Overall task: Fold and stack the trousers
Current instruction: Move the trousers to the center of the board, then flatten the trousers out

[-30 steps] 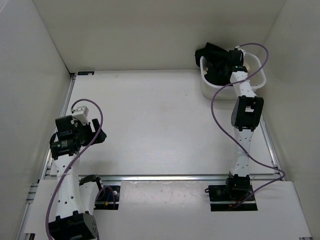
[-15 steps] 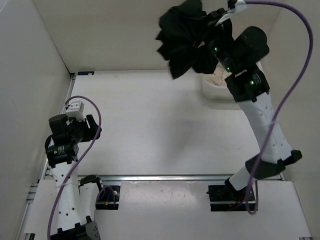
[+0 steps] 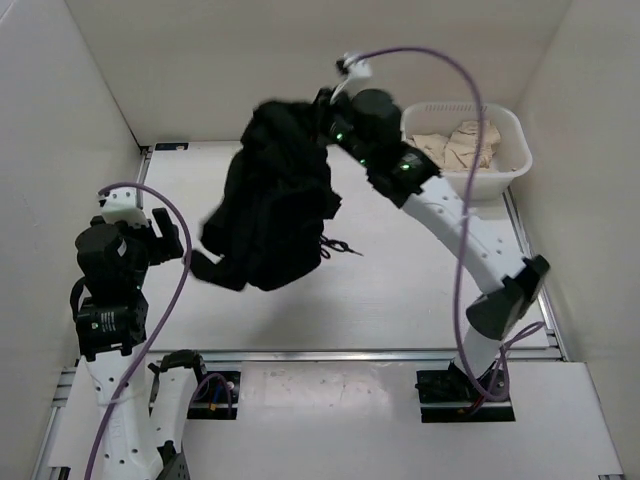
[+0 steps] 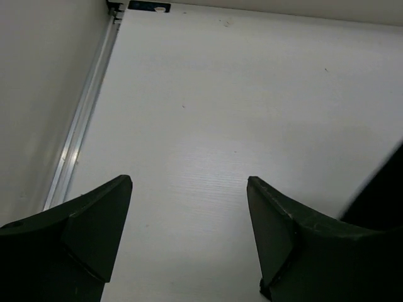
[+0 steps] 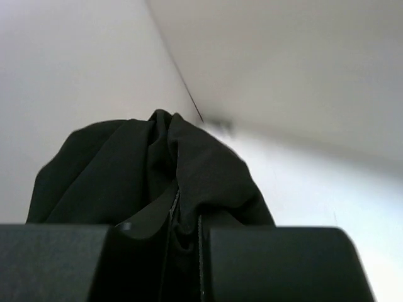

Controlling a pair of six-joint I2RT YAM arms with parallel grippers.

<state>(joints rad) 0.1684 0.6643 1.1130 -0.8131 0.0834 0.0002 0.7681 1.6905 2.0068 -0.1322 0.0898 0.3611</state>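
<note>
The black trousers (image 3: pixel 272 200) hang bunched in the air over the middle-left of the table, held from the top by my right gripper (image 3: pixel 318 122), which is shut on them. In the right wrist view the black fabric (image 5: pixel 151 170) is pinched between the fingers and bulges above them. My left gripper (image 3: pixel 160 232) is open and empty at the left side, raised above the table, a little left of the hanging trousers. In the left wrist view its gripper (image 4: pixel 189 207) shows bare table between the fingers, with a dark edge of the trousers (image 4: pixel 384 201) at the right.
A white basket (image 3: pixel 512 160) with beige cloth (image 3: pixel 455 145) in it stands at the far right corner. White walls close the table on three sides. A metal rail (image 3: pixel 140 190) runs along the left edge.
My right arm lifted the trousers out of the basket, swung them left and up over the table. My left gripper rose and shifted slightly left.
</note>
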